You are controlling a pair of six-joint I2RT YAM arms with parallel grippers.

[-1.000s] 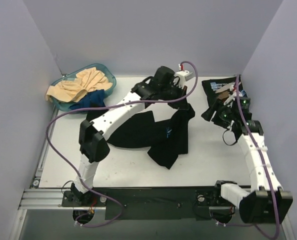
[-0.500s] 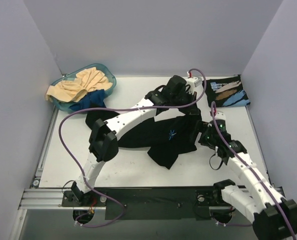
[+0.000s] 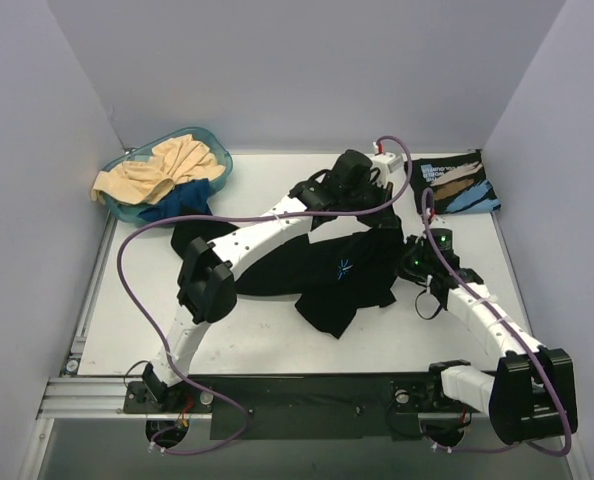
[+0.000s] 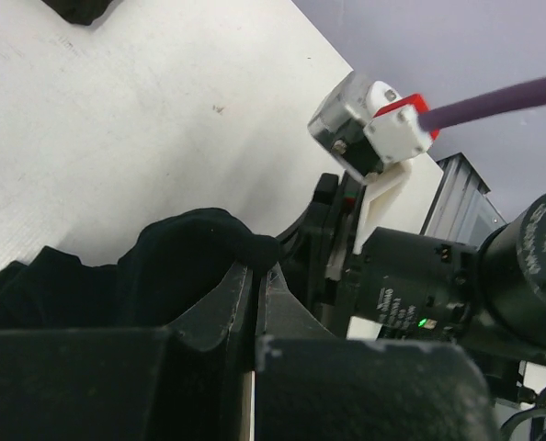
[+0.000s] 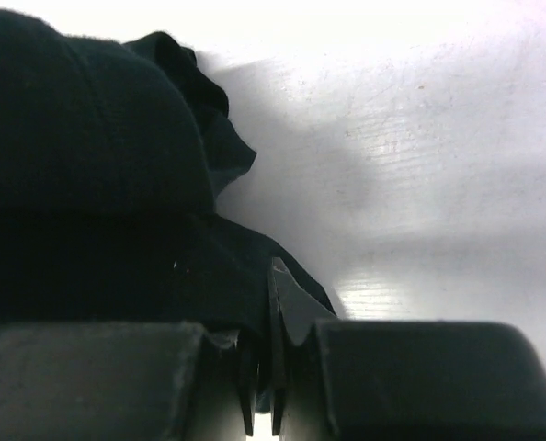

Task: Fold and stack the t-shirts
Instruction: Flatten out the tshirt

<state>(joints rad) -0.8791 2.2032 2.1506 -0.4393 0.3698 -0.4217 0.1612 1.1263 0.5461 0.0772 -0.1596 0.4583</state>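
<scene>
Both grippers pinch the right edge of the plain black t-shirt [image 3: 332,295], which needs spreading before it can be folded.
The shirt lies crumpled, stretching right from the front edge of the teal basin [image 3: 215,158]. The left gripper [image 4: 256,269] is clamped on a bunched black fold, and the right gripper [image 5: 260,331] is nearly closed with black cloth between its fingers. Both sit close together at the shirt end farthest from the basin. A beige t-shirt [image 3: 162,165] and a dark blue t-shirt [image 3: 177,200] are in the basin, and the folded printed t-shirt [image 3: 455,183] is far right of it. To do this step well, I'd say: lift a little, move the two pinches apart to tension the edge, then pull the cloth flat. Watch wrist clearance, since the arms are crowded, and stay off the printed shirt.
</scene>
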